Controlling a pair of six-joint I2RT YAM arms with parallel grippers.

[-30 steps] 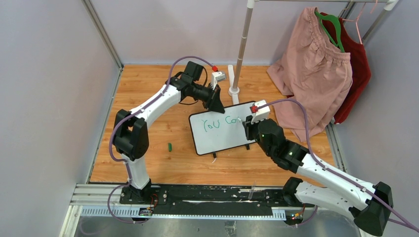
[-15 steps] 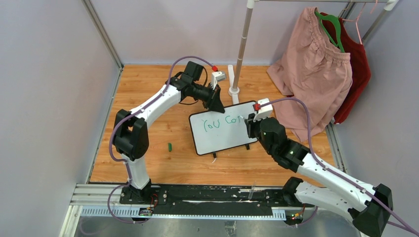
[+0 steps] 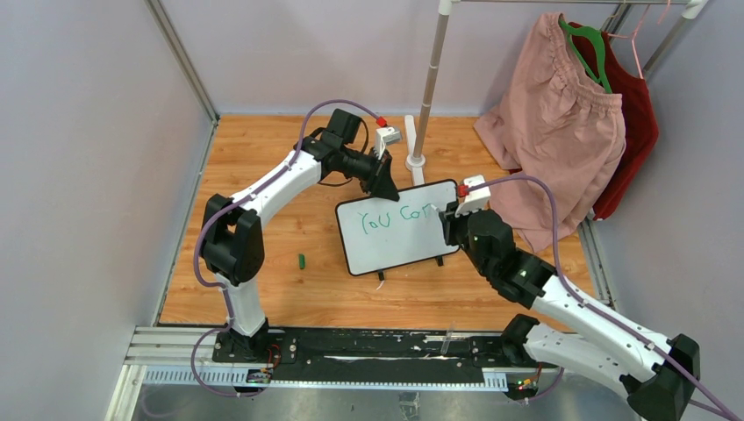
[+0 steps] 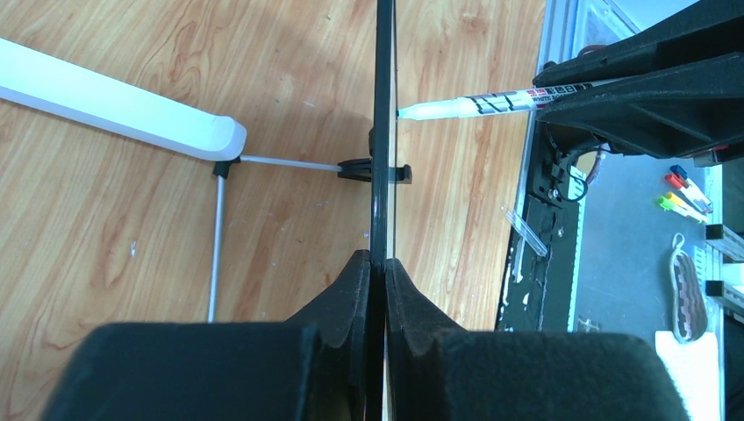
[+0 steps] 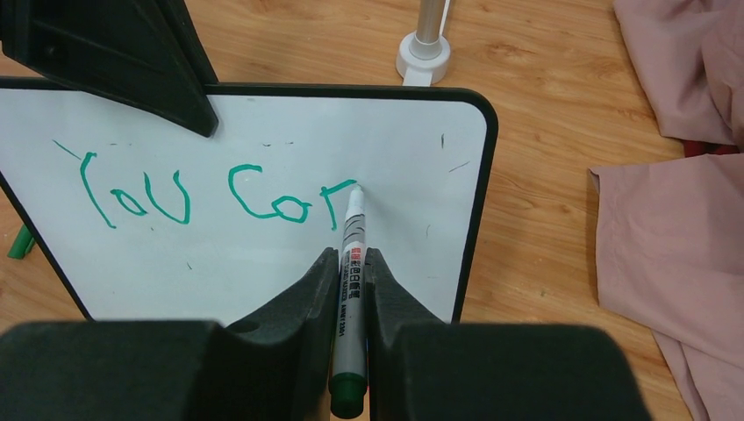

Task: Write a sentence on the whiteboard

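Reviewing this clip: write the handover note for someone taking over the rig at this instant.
Left gripper: fingers shut on the whiteboard's top edge, steadying it.
Right gripper: shut on the marker, its tip touching the board.
Done: the green writing reads "You Co" plus a part-made letter.
Left: finish that word, then the rest of the sentence.
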